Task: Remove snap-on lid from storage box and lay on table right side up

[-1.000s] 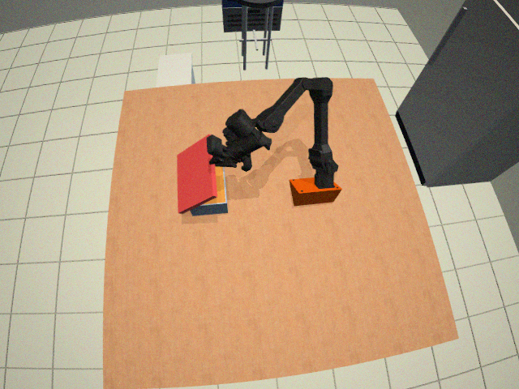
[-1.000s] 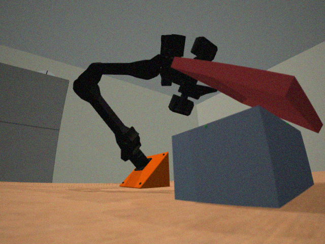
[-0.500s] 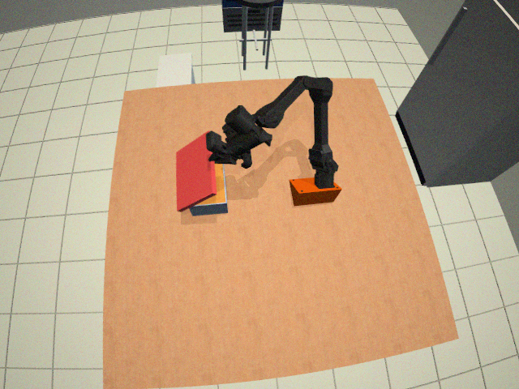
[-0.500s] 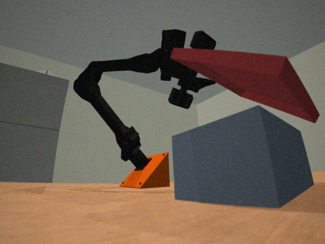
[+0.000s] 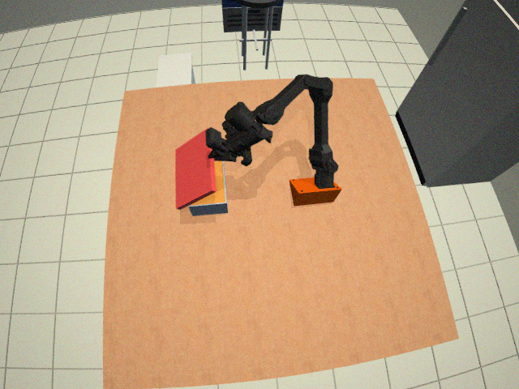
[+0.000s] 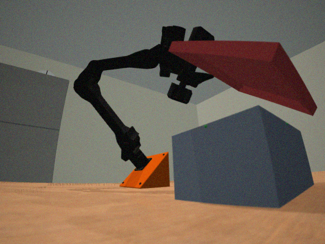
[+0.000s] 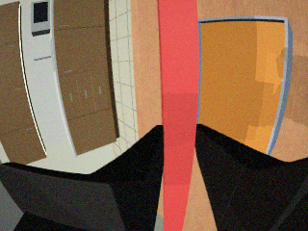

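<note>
The red lid (image 5: 193,171) (image 6: 262,68) (image 7: 179,58) is in the air above the storage box, tilted, with its far side from the arm lower. My gripper (image 7: 179,131) is shut on the lid's edge nearest the arm; in the top view the fingertips are partly hidden. The blue-grey storage box (image 5: 209,208) (image 6: 225,162) (image 7: 228,72) stands upright on the table (image 5: 276,271) (image 6: 91,215), open beneath the lid, with its orange inside showing. In the exterior view a gap shows between the lid and the box rim.
The orange arm base (image 5: 314,196) (image 6: 155,173) stands on the table to the right of the box in the top view. Beyond the table edges are a dark cabinet (image 5: 465,109), a stool (image 5: 244,41) and a white block (image 5: 174,69) on the floor.
</note>
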`<state>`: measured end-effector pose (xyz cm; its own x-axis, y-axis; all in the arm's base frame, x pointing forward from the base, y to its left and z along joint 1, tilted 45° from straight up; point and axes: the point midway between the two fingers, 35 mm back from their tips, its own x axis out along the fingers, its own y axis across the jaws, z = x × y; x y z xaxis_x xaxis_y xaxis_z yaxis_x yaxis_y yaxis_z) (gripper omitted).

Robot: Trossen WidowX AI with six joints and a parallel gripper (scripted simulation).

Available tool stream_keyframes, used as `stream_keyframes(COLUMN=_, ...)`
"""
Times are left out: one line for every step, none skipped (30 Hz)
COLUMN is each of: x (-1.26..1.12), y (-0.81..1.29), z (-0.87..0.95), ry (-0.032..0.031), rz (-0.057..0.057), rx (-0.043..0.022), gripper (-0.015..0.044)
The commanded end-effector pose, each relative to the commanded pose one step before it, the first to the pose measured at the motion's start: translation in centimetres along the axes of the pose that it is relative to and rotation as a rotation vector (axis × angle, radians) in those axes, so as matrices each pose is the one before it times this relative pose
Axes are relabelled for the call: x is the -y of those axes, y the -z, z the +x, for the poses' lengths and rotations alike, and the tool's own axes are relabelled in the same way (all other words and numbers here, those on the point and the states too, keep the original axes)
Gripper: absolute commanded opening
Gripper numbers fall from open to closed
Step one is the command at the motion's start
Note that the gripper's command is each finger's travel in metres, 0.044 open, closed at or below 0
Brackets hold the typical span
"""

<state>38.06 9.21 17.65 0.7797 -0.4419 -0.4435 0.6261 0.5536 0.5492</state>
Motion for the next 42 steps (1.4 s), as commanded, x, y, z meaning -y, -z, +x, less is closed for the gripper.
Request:
stream_keyframes(x=0.220, y=-0.794, z=0.000, ry=-0.00370, rz=0.0036, rx=-0.00064, gripper=0.0000)
stream_keyframes(x=0.019, y=-0.194, z=-0.018, ry=0.00002, rz=-0.0001, rx=0.00004, gripper=0.0000)
stream_keyframes(x=0.018, y=-0.197, z=-0.019, ry=0.00002, rz=-0.0001, rx=0.00004, gripper=0.0000)
stream_keyframes(x=0.017, y=-0.198, z=-0.020, ry=0.00002, rz=-0.0001, rx=0.00004, gripper=0.0000)
stream_keyframes(x=0.017, y=-0.198, z=-0.020, ry=0.00002, rz=-0.0001, rx=0.00004, gripper=0.0000)
stream_keyframes(x=0.017, y=-0.198, z=-0.020, ry=0.00002, rz=-0.0001, rx=0.00004, gripper=0.0000)
stream_keyframes(x=0.017, y=-0.198, z=-0.020, ry=0.00002, rz=-0.0001, rx=0.00004, gripper=0.0000)
stream_keyframes(x=0.017, y=-0.198, z=-0.020, ry=0.00002, rz=-0.0001, rx=0.00004, gripper=0.0000)
stream_keyframes(x=0.017, y=-0.198, z=-0.020, ry=0.00002, rz=-0.0001, rx=0.00004, gripper=0.0000)
stream_keyframes(x=0.017, y=-0.198, z=-0.020, ry=0.00002, rz=-0.0001, rx=0.00004, gripper=0.0000)
stream_keyframes(x=0.017, y=-0.198, z=-0.020, ry=0.00002, rz=-0.0001, rx=0.00004, gripper=0.0000)
stream_keyframes(x=0.017, y=-0.198, z=-0.020, ry=0.00002, rz=-0.0001, rx=0.00004, gripper=0.0000)
stream_keyframes(x=0.017, y=-0.198, z=-0.020, ry=0.00002, rz=-0.0001, rx=0.00004, gripper=0.0000)
stream_keyframes(x=0.017, y=-0.198, z=-0.020, ry=0.00002, rz=-0.0001, rx=0.00004, gripper=0.0000)
stream_keyframes(x=0.017, y=-0.198, z=-0.020, ry=0.00001, rz=-0.0001, rx=0.00004, gripper=0.0000)
stream_keyframes(x=0.017, y=-0.198, z=-0.020, ry=0.00001, rz=-0.0001, rx=0.00004, gripper=0.0000)
stream_keyframes(x=0.017, y=-0.198, z=-0.020, ry=0.00001, rz=-0.0001, rx=0.00004, gripper=0.0000)
stream_keyframes(x=0.017, y=-0.198, z=-0.020, ry=0.00001, rz=-0.0001, rx=0.00004, gripper=0.0000)
stream_keyframes(x=0.017, y=-0.198, z=-0.020, ry=0.00001, rz=-0.0001, rx=0.00004, gripper=0.0000)
stream_keyframes(x=0.017, y=-0.198, z=-0.020, ry=0.00001, rz=-0.0001, rx=0.00004, gripper=0.0000)
stream_keyframes(x=0.017, y=-0.198, z=-0.020, ry=0.00001, rz=-0.0001, rx=0.00004, gripper=0.0000)
stream_keyframes(x=0.017, y=-0.199, z=-0.020, ry=0.00001, rz=-0.0001, rx=0.00004, gripper=0.0000)
stream_keyframes(x=0.017, y=-0.199, z=-0.020, ry=0.00001, rz=-0.0001, rx=0.00004, gripper=0.0000)
stream_keyframes(x=0.017, y=-0.199, z=-0.020, ry=0.00001, rz=-0.0001, rx=0.00004, gripper=0.0000)
stream_keyframes(x=0.017, y=-0.199, z=-0.020, ry=0.00001, rz=-0.0001, rx=0.00004, gripper=0.0000)
stream_keyframes(x=0.017, y=-0.199, z=-0.020, ry=0.00001, rz=-0.0001, rx=0.00004, gripper=0.0000)
stream_keyframes(x=0.017, y=-0.199, z=-0.020, ry=0.00001, rz=-0.0001, rx=0.00004, gripper=0.0000)
stream_keyframes(x=0.017, y=-0.199, z=-0.020, ry=0.00001, rz=-0.0001, rx=0.00004, gripper=0.0000)
stream_keyframes(x=0.017, y=-0.199, z=-0.020, ry=0.00001, rz=-0.0001, rx=0.00004, gripper=0.0000)
stream_keyframes(x=0.017, y=-0.199, z=-0.020, ry=0.00001, rz=-0.0001, rx=0.00004, gripper=0.0000)
stream_keyframes(x=0.017, y=-0.199, z=-0.020, ry=0.00001, rz=-0.0001, rx=0.00004, gripper=0.0000)
stream_keyframes(x=0.017, y=-0.199, z=-0.020, ry=0.00000, rz=-0.0001, rx=0.00004, gripper=0.0000)
stream_keyframes(x=0.017, y=-0.199, z=-0.020, ry=0.00000, rz=-0.0001, rx=0.00004, gripper=0.0000)
stream_keyframes(x=0.017, y=-0.199, z=-0.020, ry=0.00000, rz=-0.0001, rx=0.00004, gripper=0.0000)
stream_keyframes(x=0.017, y=-0.199, z=-0.020, ry=0.00000, rz=-0.0001, rx=0.00004, gripper=0.0000)
stream_keyframes(x=0.017, y=-0.199, z=-0.020, ry=0.00000, rz=-0.0001, rx=0.00004, gripper=0.0000)
stream_keyframes(x=0.017, y=-0.199, z=-0.021, ry=0.00000, rz=-0.0001, rx=0.00004, gripper=0.0000)
stream_keyframes(x=0.017, y=-0.199, z=-0.021, ry=0.00000, rz=-0.0001, rx=0.00004, gripper=0.0000)
stream_keyframes(x=0.017, y=-0.199, z=-0.021, ry=0.00000, rz=-0.0001, rx=0.00004, gripper=0.0000)
stream_keyframes(x=0.017, y=-0.199, z=-0.021, ry=0.00000, rz=-0.0001, rx=0.00004, gripper=0.0000)
stream_keyframes(x=0.017, y=-0.199, z=-0.021, ry=0.00000, rz=-0.0001, rx=0.00004, gripper=0.0000)
stream_keyframes(x=0.017, y=-0.199, z=-0.021, ry=0.00000, rz=-0.0001, rx=0.00005, gripper=0.0000)
